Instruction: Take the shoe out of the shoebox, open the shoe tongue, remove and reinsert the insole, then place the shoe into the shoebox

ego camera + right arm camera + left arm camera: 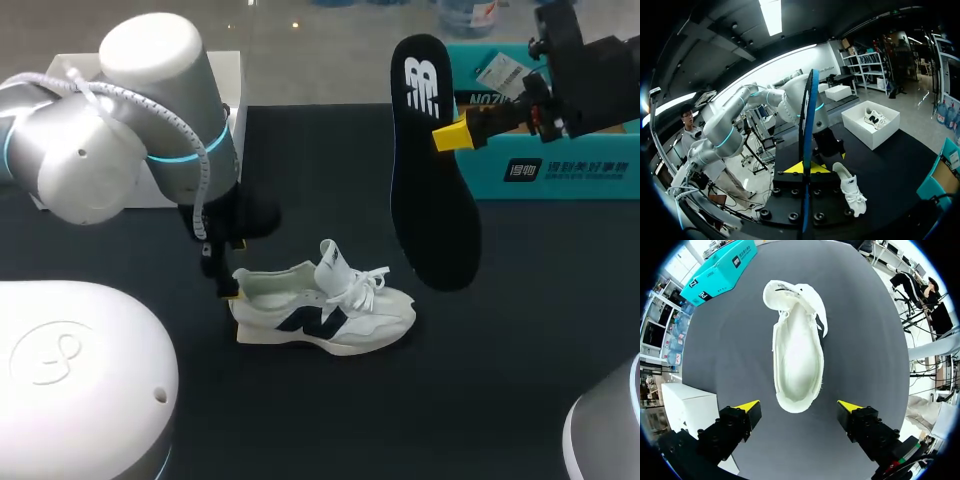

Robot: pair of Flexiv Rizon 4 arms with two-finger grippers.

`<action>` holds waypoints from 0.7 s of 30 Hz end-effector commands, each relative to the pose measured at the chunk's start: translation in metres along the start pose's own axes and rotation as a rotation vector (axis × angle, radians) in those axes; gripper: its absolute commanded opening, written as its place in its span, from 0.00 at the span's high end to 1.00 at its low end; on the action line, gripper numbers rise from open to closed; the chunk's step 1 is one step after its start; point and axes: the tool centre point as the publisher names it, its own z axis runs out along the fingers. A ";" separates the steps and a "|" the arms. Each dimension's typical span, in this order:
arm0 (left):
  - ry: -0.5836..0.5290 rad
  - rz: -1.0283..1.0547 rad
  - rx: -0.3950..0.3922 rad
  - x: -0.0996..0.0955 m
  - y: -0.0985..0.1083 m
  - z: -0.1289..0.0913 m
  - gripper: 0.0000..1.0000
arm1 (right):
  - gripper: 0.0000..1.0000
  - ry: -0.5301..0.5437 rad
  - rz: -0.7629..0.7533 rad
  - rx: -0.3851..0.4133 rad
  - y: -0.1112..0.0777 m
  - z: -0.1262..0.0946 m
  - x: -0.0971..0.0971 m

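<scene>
A white shoe with a dark side logo (325, 305) lies on its sole on the black table (520, 330), tongue pulled up and laces loose. My left gripper (228, 285) hangs at its heel. In the left wrist view the gripper (799, 407) stands open, the heel of the shoe (797, 355) between its yellow tips without touching them, and the shoe's inside is bare. My right gripper (455, 133) is shut on the black insole (430, 170), held high above the table at the back right. The insole (807, 130) shows edge-on between the right gripper's tips (805, 167).
A teal shoebox (560, 165) stands at the back right, behind the right gripper. A white open box (872, 125) with another shoe in it sits at the back left, mostly hidden by my left arm (150, 110) in the head view.
</scene>
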 end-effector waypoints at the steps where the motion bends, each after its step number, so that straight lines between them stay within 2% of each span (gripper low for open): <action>1: 0.001 0.001 -0.001 0.000 0.000 0.000 0.00 | 1.00 0.002 0.001 0.003 0.001 0.002 -0.002; 14: 0.001 0.001 -0.001 0.000 0.000 0.000 0.00 | 1.00 0.002 0.001 0.003 0.001 0.002 -0.002; 21: 0.005 0.067 0.047 -0.012 -0.020 -0.003 0.00 | 1.00 0.002 0.001 0.003 0.001 0.002 -0.002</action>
